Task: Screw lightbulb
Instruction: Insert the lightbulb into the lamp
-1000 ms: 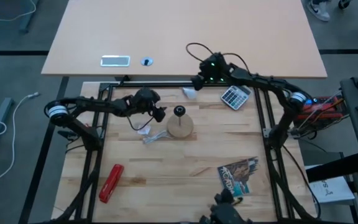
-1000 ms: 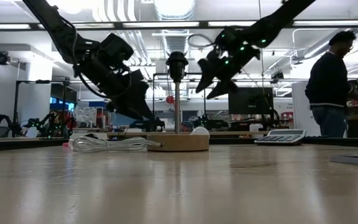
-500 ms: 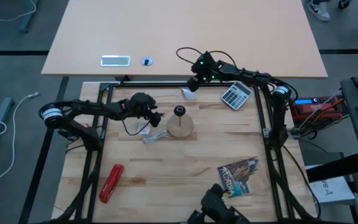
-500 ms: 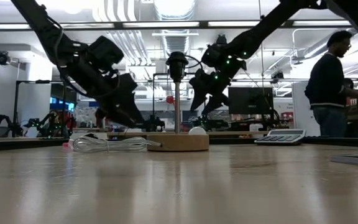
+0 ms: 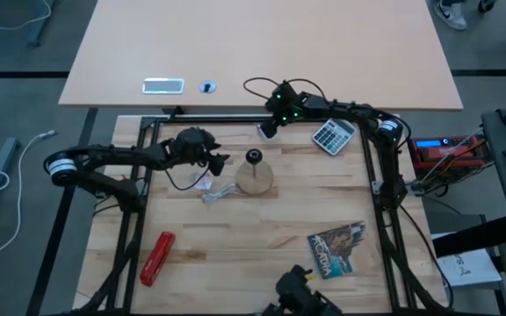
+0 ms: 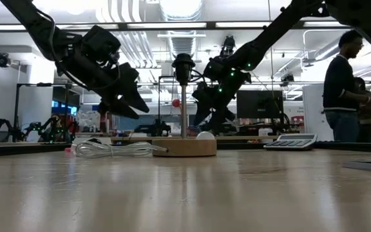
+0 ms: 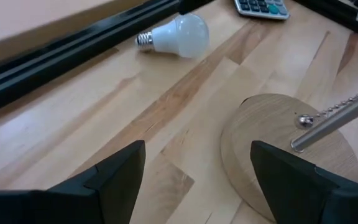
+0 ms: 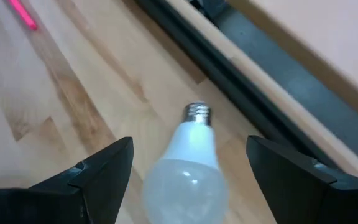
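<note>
We see L gripper (image 5: pixel 221 162) jaws wide, empty, just left of wooden disc (image 5: pixel 255 181) w/ upright socket (image 5: pixel 253 157). Lightbulb (image 5: pixel 266 132) lies flat near table's far rail, beyond disc, left of calculator (image 5: pixel 333 135). R gripper (image 5: pixel 268 128) right over it, jaws wide, 1 finger each side, not yet closed. Bulb's long axis runs between R fingers, screw base pointing away from wrist toward rail. R arm nearer by far, we judge it takes grasp

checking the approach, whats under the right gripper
The lightbulb lies on its side on the bare wood table, between the open fingers of the right gripper, untouched. From above, that gripper covers most of the bulb.
</note>
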You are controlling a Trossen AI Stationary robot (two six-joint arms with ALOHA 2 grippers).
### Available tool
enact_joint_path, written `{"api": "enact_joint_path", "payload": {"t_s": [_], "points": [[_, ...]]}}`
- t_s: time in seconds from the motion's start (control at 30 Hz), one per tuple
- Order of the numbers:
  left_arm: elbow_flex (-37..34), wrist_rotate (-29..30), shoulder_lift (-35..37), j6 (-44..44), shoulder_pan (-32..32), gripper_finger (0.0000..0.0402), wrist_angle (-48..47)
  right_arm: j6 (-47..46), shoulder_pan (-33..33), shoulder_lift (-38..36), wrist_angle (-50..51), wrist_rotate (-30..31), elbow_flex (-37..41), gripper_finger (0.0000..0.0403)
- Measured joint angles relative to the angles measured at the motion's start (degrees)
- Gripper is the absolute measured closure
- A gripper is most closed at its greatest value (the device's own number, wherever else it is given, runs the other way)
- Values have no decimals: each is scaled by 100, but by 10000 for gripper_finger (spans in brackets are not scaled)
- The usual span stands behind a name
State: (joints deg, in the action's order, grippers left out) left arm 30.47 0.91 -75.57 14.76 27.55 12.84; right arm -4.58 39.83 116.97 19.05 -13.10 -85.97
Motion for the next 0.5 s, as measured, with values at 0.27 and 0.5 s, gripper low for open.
{"api": "enact_joint_path", "payload": {"t_s": [0.27, 0.5], "points": [[-225, 2, -22, 171, 0, 130, 177, 131, -144, 33, 215, 203, 10, 92], [-510, 4, -22, 402, -4, 131, 572, 225, -194, 239, 326, 432, 11, 93]]}}
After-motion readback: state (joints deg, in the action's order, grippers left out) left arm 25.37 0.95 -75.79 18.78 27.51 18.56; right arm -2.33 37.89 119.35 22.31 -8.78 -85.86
